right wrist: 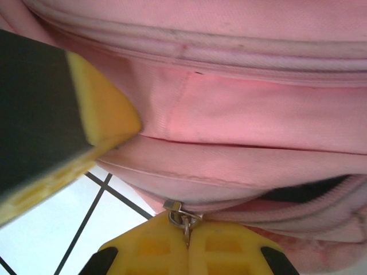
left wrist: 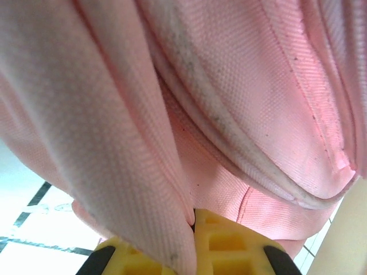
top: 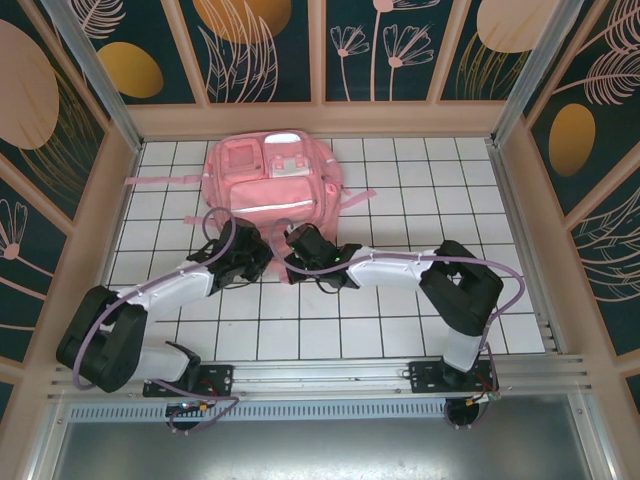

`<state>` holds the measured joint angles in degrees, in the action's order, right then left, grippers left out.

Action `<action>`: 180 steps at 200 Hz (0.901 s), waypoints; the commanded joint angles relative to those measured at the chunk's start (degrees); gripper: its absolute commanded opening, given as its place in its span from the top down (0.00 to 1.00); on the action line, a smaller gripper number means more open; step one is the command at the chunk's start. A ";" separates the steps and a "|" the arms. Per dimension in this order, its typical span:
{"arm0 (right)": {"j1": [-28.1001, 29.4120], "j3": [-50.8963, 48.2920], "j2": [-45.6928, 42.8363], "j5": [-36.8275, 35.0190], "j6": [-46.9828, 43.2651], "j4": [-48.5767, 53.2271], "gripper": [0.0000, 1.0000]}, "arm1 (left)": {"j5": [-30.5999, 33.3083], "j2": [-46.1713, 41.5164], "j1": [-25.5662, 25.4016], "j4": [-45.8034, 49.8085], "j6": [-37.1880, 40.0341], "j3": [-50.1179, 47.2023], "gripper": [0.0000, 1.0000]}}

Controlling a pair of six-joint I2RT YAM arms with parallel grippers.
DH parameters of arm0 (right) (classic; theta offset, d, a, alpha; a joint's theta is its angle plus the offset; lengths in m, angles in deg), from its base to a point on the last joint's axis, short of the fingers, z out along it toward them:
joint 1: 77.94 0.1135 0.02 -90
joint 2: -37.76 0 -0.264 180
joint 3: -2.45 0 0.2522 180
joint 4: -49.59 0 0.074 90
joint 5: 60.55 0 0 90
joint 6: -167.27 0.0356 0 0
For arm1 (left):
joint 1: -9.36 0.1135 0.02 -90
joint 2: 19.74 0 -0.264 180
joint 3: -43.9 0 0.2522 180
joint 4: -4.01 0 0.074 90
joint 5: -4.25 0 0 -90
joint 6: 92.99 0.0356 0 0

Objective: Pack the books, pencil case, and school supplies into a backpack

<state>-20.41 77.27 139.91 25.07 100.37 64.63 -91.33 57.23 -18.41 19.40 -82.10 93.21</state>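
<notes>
My left jaws are clamped on a fold of the backpack (top: 272,180) at its near side, and my right jaws are shut on the zipper pull (right wrist: 182,217) beside them. I'd anchor left and draw the pull steadily along its track. The backpack lies by the surface's (top: 400,310) far edge.

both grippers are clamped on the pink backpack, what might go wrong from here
1. The right gripper pinches only the small metal zipper pull at its pad tips, so a tug could slip it free.
2. The left gripper grips just a loose fold of the backpack, so the bag may bunch or slide instead of anchoring.
3. The two grippers sit close together and could bump.
</notes>
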 commanded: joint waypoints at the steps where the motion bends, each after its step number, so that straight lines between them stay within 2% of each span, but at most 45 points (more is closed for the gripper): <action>1: -3.54 -3.06 -3.78 -4.55 -2.87 3.16 1.00 | 6.55 -5.11 5.38 8.41 4.88 -0.92 1.00; 36: -8.25 -4.28 -4.96 -5.49 -6.76 3.71 1.00 | 6.84 -11.75 14.52 14.31 12.68 -1.76 1.00; 74: -11.71 -2.44 -3.22 -4.99 -9.83 3.95 1.00 | 2.58 -9.38 24.21 17.92 22.54 1.22 1.00; 107: -11.50 -0.59 -2.23 -2.50 -9.52 4.26 1.00 | 2.94 -4.30 30.32 20.34 29.74 5.39 1.00; 147: -7.44 1.20 -1.14 -1.76 -7.52 4.43 1.00 | 2.31 0.95 34.53 21.21 35.56 11.71 1.00; 170: -5.14 2.36 -0.26 -0.46 -5.99 3.67 1.00 | -1.57 1.25 34.80 22.37 36.32 14.20 0.64; 180: -4.23 3.17 0.40 -0.41 -5.40 3.66 1.00 | -4.20 0.05 34.80 22.28 35.49 13.76 0.55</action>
<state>-25.56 78.23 139.25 28.52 92.61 64.19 -98.96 58.65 14.33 42.56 -48.71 104.64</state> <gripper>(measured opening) 0.061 0.356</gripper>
